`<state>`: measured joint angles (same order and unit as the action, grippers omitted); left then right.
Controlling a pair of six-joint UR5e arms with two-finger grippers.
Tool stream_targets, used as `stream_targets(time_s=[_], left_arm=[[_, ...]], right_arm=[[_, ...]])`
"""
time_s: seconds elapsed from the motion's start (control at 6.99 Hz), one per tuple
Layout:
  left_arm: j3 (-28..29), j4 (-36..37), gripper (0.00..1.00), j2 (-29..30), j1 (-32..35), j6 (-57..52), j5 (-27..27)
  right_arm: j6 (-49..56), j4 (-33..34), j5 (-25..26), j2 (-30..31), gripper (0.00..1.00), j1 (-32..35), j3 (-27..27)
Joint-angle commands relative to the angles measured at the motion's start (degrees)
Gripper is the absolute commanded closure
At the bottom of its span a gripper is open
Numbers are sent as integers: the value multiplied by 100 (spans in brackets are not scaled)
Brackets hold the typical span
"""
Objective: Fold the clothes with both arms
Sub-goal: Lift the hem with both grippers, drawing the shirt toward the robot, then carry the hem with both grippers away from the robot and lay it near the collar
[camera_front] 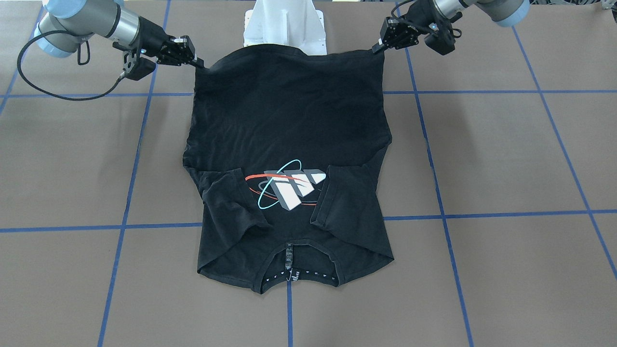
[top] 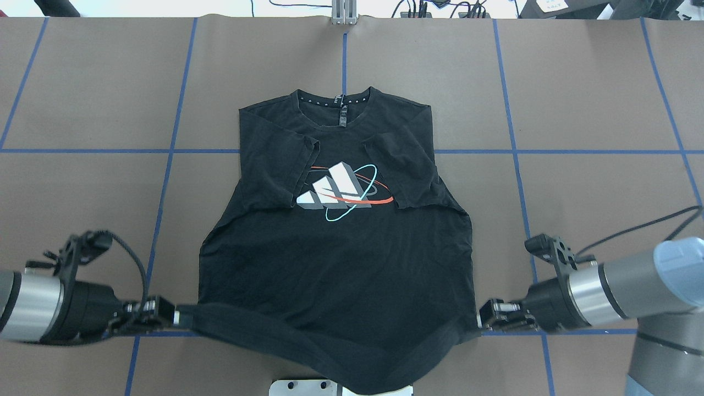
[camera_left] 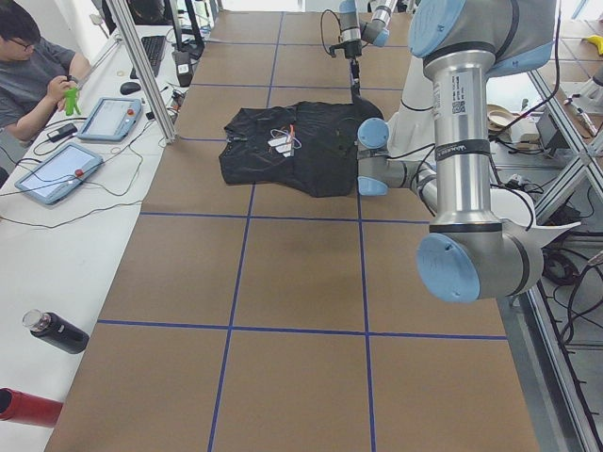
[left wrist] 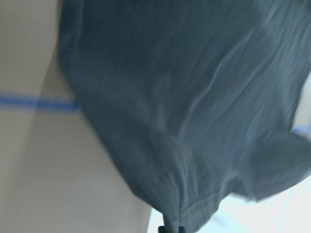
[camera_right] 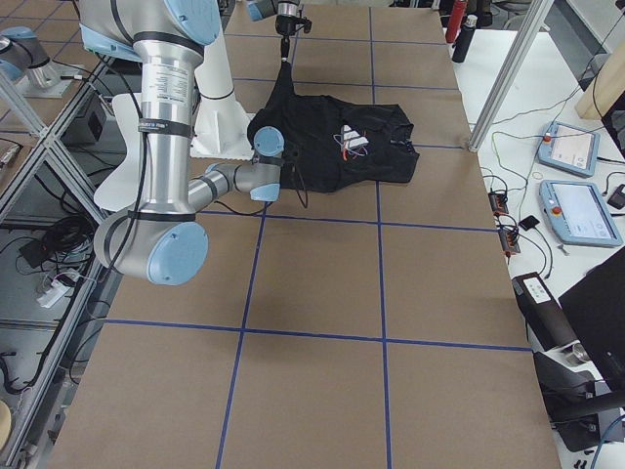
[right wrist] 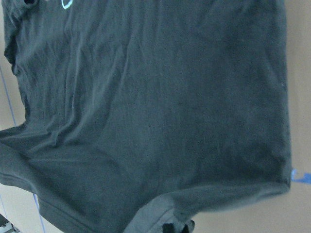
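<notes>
The clothes are one black T-shirt lying print-up on the table, collar at the far side from the robot. Both short sleeves are folded inward beside the white, red and teal print. My left gripper is shut on the hem's left corner. My right gripper is shut on the hem's right corner. The hem is raised off the table and sags between them. In the front-facing view the left gripper is on the right and the right gripper on the left. Both wrist views are filled with dark cloth.
The white pedestal base stands just behind the lifted hem. Blue tape lines grid the brown table. A person sits at a side bench with tablets beyond the table's far edge. Bottles lie on that bench.
</notes>
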<state>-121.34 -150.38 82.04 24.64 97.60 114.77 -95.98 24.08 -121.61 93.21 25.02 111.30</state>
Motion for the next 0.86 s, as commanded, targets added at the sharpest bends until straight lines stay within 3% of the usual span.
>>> stream_targets(time_s=[0.0, 0.29, 0.72], left_arm=[[233, 17, 100, 216, 785, -319, 352], [268, 26, 100, 216, 1557, -329, 1201], [478, 26, 100, 390, 1763, -329, 1250]], right_arm=[[27, -8, -483, -530, 100, 1166, -283], [271, -9, -583, -742, 100, 2038, -451], [405, -9, -557, -1145, 100, 2604, -1056]])
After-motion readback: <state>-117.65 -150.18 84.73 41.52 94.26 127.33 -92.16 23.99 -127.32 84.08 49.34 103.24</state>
